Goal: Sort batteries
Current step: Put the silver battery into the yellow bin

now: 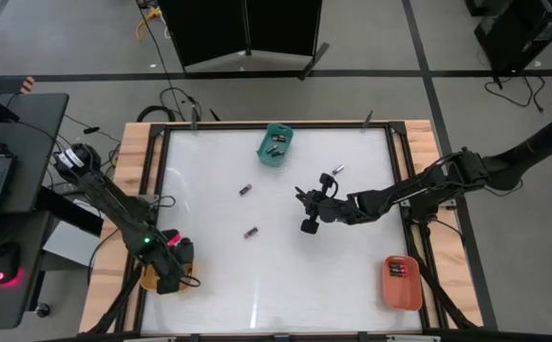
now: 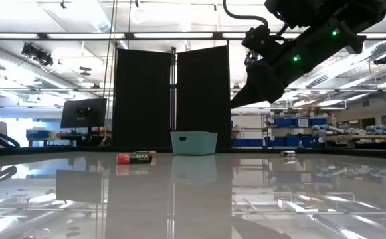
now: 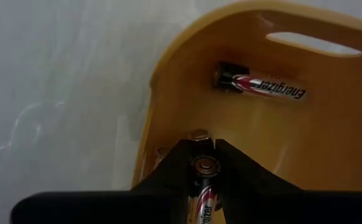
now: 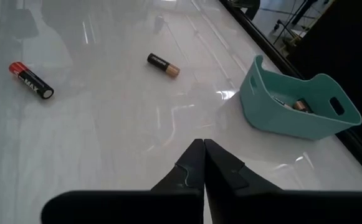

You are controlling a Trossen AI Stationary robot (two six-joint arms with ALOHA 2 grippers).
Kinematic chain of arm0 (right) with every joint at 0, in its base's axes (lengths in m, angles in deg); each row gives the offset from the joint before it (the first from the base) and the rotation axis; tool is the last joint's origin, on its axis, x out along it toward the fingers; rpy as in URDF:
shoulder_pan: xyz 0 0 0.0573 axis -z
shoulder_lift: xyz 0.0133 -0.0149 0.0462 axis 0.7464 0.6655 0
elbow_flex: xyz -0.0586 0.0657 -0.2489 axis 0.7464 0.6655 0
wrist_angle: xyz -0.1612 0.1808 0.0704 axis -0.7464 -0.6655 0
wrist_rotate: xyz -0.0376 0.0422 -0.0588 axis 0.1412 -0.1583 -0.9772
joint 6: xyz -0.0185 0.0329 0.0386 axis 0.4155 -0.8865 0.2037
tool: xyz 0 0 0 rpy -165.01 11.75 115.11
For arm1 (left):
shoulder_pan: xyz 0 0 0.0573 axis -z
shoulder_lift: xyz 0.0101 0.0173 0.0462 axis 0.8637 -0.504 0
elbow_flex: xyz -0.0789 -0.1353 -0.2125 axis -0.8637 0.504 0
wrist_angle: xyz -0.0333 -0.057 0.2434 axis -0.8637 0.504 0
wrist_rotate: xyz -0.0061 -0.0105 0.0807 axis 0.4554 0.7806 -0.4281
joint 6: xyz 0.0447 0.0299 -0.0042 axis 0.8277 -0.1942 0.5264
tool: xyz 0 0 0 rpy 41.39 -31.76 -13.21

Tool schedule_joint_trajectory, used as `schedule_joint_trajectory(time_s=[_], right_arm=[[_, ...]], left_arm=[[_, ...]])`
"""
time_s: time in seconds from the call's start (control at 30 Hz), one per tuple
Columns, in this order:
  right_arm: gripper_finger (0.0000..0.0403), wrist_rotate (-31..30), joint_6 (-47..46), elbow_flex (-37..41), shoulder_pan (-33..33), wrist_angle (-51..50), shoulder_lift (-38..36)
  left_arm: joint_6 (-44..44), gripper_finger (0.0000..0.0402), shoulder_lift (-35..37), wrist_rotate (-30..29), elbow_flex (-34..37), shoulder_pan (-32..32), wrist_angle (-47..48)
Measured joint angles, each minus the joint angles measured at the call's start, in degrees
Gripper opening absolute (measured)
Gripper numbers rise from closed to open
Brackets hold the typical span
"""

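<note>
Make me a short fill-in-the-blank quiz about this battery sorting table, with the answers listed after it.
1. The left pincer grips a battery over the ____ tray.
2. The right pincer, holding nothing, has its fingers ____.
3. The tray at the table's far edge is coloured ____.
4. Counting from overhead, ____ batteries lie loose on the white tabletop.

Answers: yellow; shut; teal; three

left hand (image 3: 204, 163) clamped and lowered, right hand (image 4: 204, 149) closed, raised
</note>
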Motion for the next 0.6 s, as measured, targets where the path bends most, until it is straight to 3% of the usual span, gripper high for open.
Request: schedule_joint_trajectory(time_s=[0.2,0.6], right_arm=[[0.0011,0.00,0.00,-0.02,0.00,0.01,0.00],[0.0012,0.00,0.00,-0.02,0.00,0.01,0.00]], left_arm=[[0.14,0.0095,-0.02,-0.66,0.08,0.00,0.78],[1.38,0.0104,-0.07,-0.67,-3.13,-0.13,2.33]])
